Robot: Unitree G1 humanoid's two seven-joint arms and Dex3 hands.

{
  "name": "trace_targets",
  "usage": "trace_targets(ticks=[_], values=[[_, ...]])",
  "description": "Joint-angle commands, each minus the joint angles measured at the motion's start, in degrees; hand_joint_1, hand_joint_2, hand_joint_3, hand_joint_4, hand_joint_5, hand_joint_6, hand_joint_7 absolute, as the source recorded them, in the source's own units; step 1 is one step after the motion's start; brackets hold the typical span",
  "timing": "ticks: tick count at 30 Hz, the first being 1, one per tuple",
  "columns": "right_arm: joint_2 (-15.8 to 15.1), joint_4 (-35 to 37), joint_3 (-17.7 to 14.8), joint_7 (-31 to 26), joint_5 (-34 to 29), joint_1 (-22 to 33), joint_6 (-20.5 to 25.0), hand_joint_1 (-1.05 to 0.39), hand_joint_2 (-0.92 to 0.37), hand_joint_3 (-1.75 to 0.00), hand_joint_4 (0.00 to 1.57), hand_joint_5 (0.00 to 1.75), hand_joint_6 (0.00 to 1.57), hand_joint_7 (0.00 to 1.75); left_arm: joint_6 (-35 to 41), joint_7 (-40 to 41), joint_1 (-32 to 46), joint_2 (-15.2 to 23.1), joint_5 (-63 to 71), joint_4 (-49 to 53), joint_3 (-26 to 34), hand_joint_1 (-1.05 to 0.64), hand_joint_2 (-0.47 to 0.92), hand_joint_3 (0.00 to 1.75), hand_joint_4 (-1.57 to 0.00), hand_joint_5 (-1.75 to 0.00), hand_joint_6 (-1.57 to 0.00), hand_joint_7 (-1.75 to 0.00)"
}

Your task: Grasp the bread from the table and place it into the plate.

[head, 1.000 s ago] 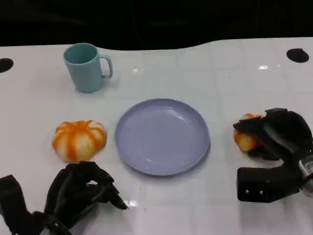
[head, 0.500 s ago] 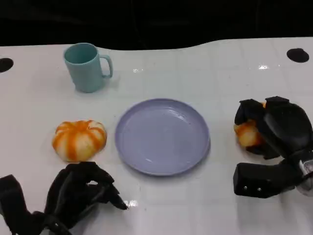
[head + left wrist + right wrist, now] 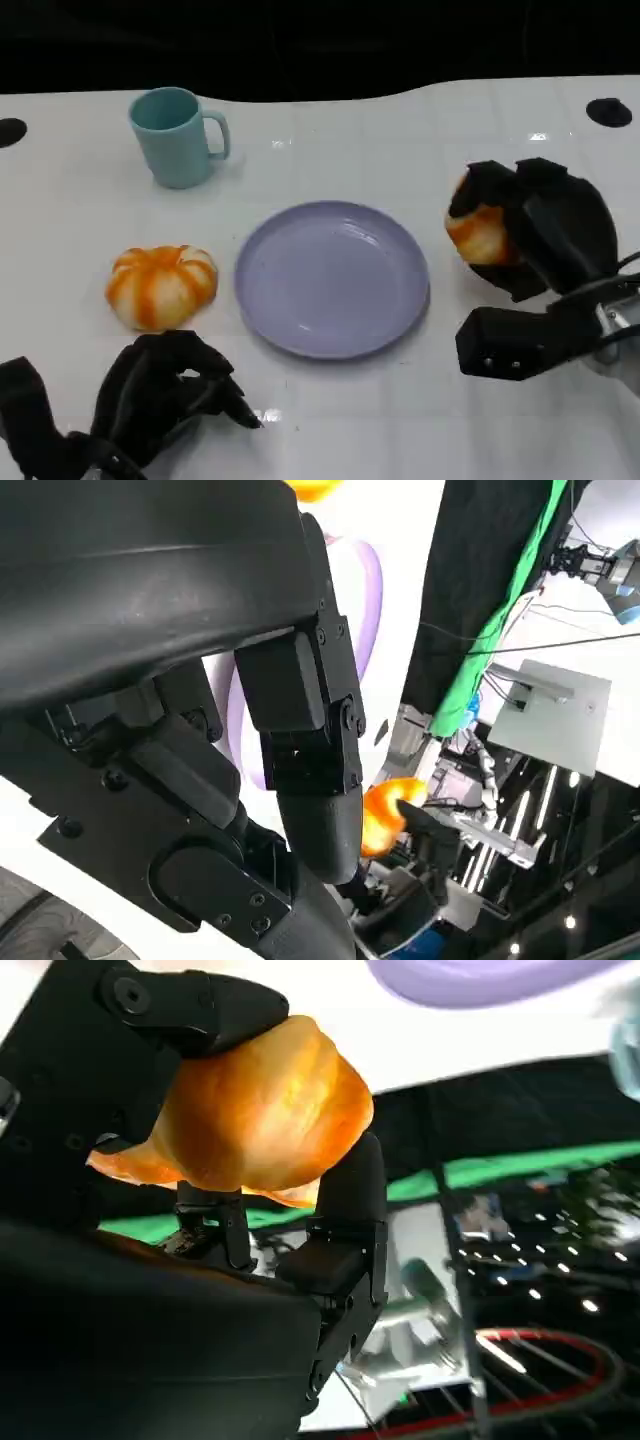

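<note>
White table (image 3: 400,140): mug (image 3: 175,136), pumpkin (image 3: 161,285), plate (image 3: 332,277); right hand (image 3: 535,230) grips bread (image 3: 480,235).

Orange-brown bread (image 3: 479,236) is gripped just right of the empty lilac plate (image 3: 333,277).

table (image 3: 420,140): white, glossy | backdrop: dark behind table | green cloth (image 3: 500,620) | small ceiling lights

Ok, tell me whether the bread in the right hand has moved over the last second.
Yes. The bread, held by the right hand, has risen off the table and shifted toward the purple plate.
</note>
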Motion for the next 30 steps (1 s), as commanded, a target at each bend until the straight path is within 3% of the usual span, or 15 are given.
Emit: trace_targets(ticks=[1, 7, 16, 17, 19, 23, 28, 30], values=[[0.68, -3.28, -1.04, 0.74, 1.43, -1.3, -2.69, -0.08, -0.23, -1.45, 1.04, 1.75, 0.86, 1.61, -0.61, 0.31, 0.22, 0.98, 0.29, 0.1, 0.17, -1.05, 0.61, 0.0, -1.57, -0.6, -1.57, -0.37], [2.71, -5.74, -1.06, 3.12, 1.93, -2.36, -4.99, -0.1, -0.22, -1.5, 1.04, 1.75, 0.85, 1.63, -0.23, 0.24, 0.02, 0.9, 0.11, 0.34, 0.22, -1.05, 0.6, 0.0, -1.57, -0.6, -1.57, -0.37], [6.87, -3.58, 0.15, 8.32, 1.65, -5.78, -6.43, -0.11, -0.22, -1.46, 1.02, 1.75, 0.77, 1.75, -1.23, 0.36, 0.65, 0.71, 0.47, -0.24, -0.11, -1.05, 0.62, 0.01, -1.57, -0.6, -1.57, -0.37], [7.33, -3.18, 0.39, 9.16, 1.53, -6.15, -6.45, -0.12, -0.24, -1.44, 1.02, 1.75, 0.84, 1.59, -1.09, 0.41, 0.75, 0.73, 0.44, -0.36, -0.13, -1.05, 0.62, 0.0, -1.57, -0.6, -1.57, -0.37], [8.23, -2.19, 1.0, 10.15, 1.01, -6.85, -6.28, -0.14, -0.27, -1.41, 1.01, 1.75, 0.89, 1.51, -1.21, 0.41, 0.93, 0.76, 0.51, -0.53, -0.19, -1.05, 0.61, 0.0, -1.57, -0.6, -1.57, -0.37], [10.2, 0.28, 1.9, 11.58, 0.65, -8.05, -5.7, -0.16, -0.3, -1.37, 0.99, 1.75, 0.8, 1.65, -1.0, 0.22, 1.1, 0.76, 0.33, -0.76, -0.26, -1.05, 0.62, 0.0, -1.57, -0.6, -1.57, -0.37], [12.24, 3.81, 3.29, 12.53, 0.07, -9.37, -4.17, -0.17, -0.35, -1.24, 0.94, 1.75, 0.84, 1.43, -0.58, 0.63, 1.18, 0.75, 0.36, -1.1, -0.37, -1.05, 0.61, 0.0, -1.57, -0.6, -1.57, -0.37], [12.72, 4.76, 3.66, 13.16, -0.2, -9.68, -3.24, -0.19, -0.44, -1.11, 0.9, 1.75, 0.89, 1.18, -0.59, 0.59, 1.2, 0.75, 0.35, -1.12, -0.38, -1.05, 0.61, 0.0, -1.57, -0.6, -1.57, -0.38]])
